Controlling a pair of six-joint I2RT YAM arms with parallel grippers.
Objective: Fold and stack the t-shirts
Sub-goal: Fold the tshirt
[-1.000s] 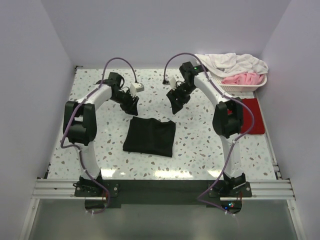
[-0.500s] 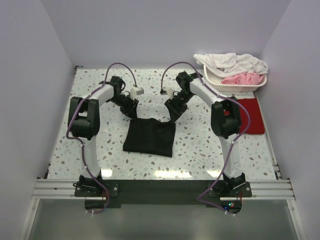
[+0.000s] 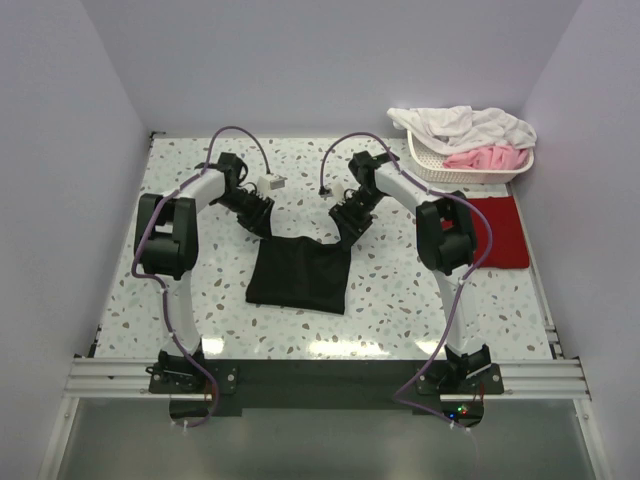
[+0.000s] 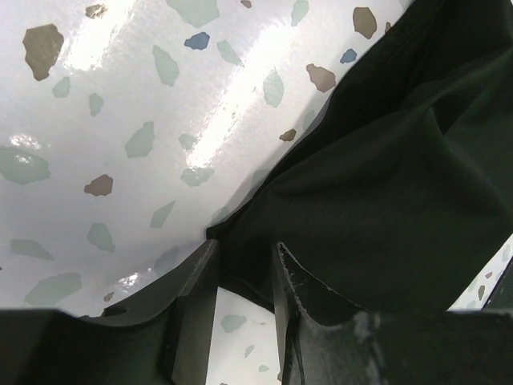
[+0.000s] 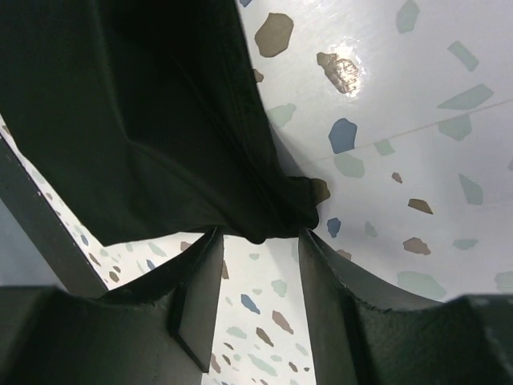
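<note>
A black t-shirt [image 3: 300, 272] lies folded in the middle of the table. Its far edge is bunched up between the two grippers. My left gripper [image 3: 262, 228] is down at the far left corner. In the left wrist view this gripper [image 4: 244, 253] stands open with that corner of the black cloth [image 4: 385, 176] between its fingertips. My right gripper [image 3: 348, 232] is at the far right corner. Seen from the right wrist, that gripper [image 5: 260, 241] is open, and the rounded cloth corner [image 5: 272, 220] sits at its tips. A dark red t-shirt [image 3: 503, 232] lies folded at the right edge.
A white basket [image 3: 470, 172] at the back right holds white cloth [image 3: 460, 125] and pink cloth [image 3: 485, 157]. Cables loop above both arms. Walls enclose the speckled table [image 3: 200, 290] on three sides.
Both grippers have come down and nearer, from above the table to the black shirt's far corners. Both pairs of jaws have narrowed, the right more. The shirt's far edge still lies as it was.
</note>
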